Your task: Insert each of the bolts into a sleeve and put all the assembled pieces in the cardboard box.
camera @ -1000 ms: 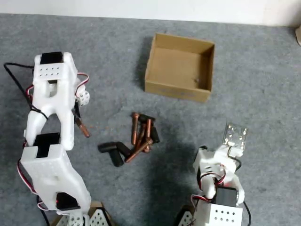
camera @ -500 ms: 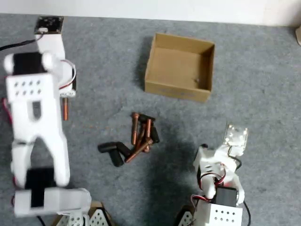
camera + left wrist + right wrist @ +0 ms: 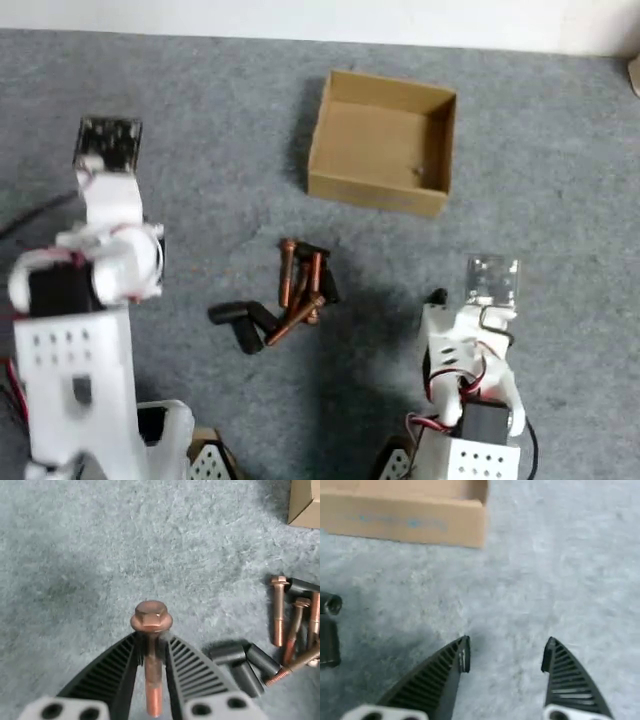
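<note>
Here the step in hand is the first half of an assembly: the left gripper (image 3: 151, 637) has its fingers clamped on the shank of one copper bolt (image 3: 151, 617). The hexagonal head sits just past the fingertips and the threaded end points back toward the wrist. The bolt hangs above bare grey worktop (image 3: 90, 545), off to the side of the heap and well apart from the cardboard box (image 3: 375, 192).

The heap lies between the two arms in the high view. It consists of several loose bolts (image 3: 299, 282) crossing one another, with black sleeves (image 3: 240, 322) beside and partly under them. None of them looks joined yet, so I judge the task to be near its start.

The right gripper (image 3: 507, 654) hovers low over the worktop with its fingers wide apart and nothing between them. It is on the box side of the heap, with a couple of sleeves near it in its own wrist view.

The next move, as I read it, calls for a sleeve to meet the held bolt. Most likely the right gripper must take a sleeve from the heap's edge, gripping around its middle so the bore stays free. The two arms then have to line up bolt tip and bore on one axis. The bolt's threaded end faces the left wrist, so that arm will need turning before the tip can enter.
</note>
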Motion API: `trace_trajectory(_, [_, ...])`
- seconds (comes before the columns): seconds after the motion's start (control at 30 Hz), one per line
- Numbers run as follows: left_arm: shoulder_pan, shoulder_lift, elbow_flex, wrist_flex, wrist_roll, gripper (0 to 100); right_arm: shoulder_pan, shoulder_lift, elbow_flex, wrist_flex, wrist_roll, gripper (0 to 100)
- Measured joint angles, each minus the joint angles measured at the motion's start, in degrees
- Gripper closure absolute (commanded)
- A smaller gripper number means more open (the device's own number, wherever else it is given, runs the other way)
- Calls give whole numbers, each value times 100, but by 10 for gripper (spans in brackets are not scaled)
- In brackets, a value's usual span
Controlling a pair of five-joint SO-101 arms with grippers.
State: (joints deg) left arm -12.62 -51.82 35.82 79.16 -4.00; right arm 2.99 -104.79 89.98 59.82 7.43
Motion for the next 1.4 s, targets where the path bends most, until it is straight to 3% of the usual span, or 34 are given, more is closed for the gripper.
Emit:
trace_trajectory(0.23, [343,-1029,1741,-932,0,995,-1248,0,-79,35,114,767])
trace_trajectory(0.37, [387,-1073,2215,-1319,202,995,-1565,281,-88,-422,-475,767])
trace_trajectory(0.53, [422,-1073,2541,-1618,589,995,-2312,1846,-457,-862,-809,767])
trace_trajectory(0.73, [422,-1134,2848,-1697,633,995,-3886,4229,-1653,-993,-1046,767])
trace_trajectory(0.9, [422,-1134,3051,-1881,633,995,-4976,5538,-2277,-1407,-563,767])
trace_trajectory(1.2, [79,-1134,3174,-2004,633,995,-5327,7262,-2435,-2971,-299,767])
trace_trajectory(1.4, [79,-1134,3235,-2215,633,995,-5451,8624,-3191,-3174,-79,767])
